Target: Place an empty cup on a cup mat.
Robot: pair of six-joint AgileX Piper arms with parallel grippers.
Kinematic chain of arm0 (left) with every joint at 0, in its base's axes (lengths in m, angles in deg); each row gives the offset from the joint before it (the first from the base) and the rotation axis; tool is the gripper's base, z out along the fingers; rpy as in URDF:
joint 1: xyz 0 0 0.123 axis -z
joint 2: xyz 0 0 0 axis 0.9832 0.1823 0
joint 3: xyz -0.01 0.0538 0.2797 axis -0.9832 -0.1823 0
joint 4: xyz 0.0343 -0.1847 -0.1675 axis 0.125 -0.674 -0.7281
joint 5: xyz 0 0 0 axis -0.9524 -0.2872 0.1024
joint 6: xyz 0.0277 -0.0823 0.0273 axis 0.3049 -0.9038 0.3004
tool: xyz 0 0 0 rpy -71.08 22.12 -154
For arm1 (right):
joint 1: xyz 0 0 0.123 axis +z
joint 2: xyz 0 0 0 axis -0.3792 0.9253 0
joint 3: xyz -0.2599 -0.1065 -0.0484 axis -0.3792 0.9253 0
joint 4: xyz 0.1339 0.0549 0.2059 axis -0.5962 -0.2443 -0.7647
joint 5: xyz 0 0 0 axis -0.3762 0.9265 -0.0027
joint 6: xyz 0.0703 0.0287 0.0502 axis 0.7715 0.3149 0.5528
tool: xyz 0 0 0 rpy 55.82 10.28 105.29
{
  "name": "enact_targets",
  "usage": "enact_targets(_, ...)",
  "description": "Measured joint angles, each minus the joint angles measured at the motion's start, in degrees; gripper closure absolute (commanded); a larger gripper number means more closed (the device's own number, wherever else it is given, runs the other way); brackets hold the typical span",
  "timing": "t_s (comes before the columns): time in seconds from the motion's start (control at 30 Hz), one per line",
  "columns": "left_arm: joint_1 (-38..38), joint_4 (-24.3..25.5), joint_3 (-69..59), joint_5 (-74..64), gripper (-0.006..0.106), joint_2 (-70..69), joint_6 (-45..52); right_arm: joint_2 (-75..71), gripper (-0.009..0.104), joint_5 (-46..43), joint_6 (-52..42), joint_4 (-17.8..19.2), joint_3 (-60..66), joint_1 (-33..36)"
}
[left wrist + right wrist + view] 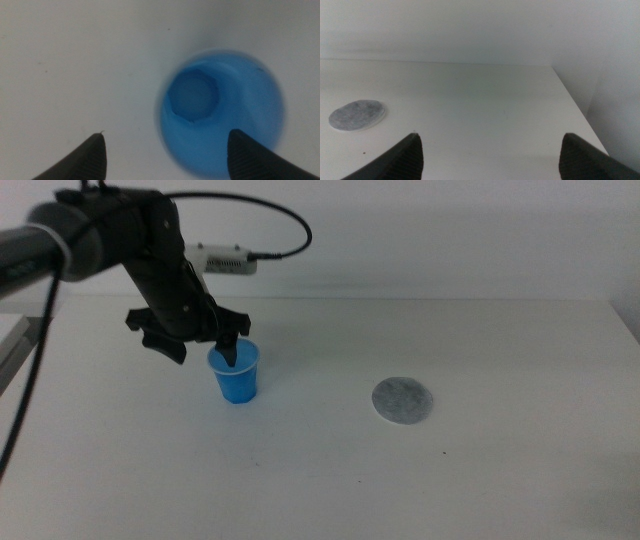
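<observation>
Blue tapered plastic cup [236, 373] under open left claw [196, 340]; right claw [490, 150] open.

Cup [236, 374] upright on counter [480, 480], left of centre. Cup mat [403, 401] flat on counter, right of cup and slightly nearer, well apart from it. Left tool [205, 345] directly over cup: one jaw inside rim, other outside on cup's left. Nothing in cup, nothing on mat.
</observation>
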Motion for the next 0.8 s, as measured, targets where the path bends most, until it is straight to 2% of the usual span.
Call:
enact_targets(0.13, 0.0, 0.1, 0.1, 1.8, 0.026, 3.3, 0.7, 0.0, 0.002, 0.0, 0.0, 0.0, 0.0, 0.0)
enact_targets(0.23, 0.0, 0.1, 0.1, 2.7, 0.041, 4.7, 2.2, 0.0, 0.002, 0.0, 0.0, 0.0, 0.0, 0.0)
enact_targets(0.47, 0.0, 0.0, 0.1, 3.7, 0.102, 5.6, 2.0, 0.0, 0.002, 0.0, 0.0, 0.0, 0.0, 0.0)
enact_targets(0.63, 2.4, 0.2, 0.1, 3.8, 0.102, 3.4, 0.9, 0.0, 0.002, 0.0, 0.0, 0.0, 0.0, 0.0)
enact_targets(0.8, 10.2, -0.4, 1.9, 4.5, 0.102, 1.4, -1.5, 0.0, 0.002, 0.0, 0.0, 0.0, 0.0, 0.0)
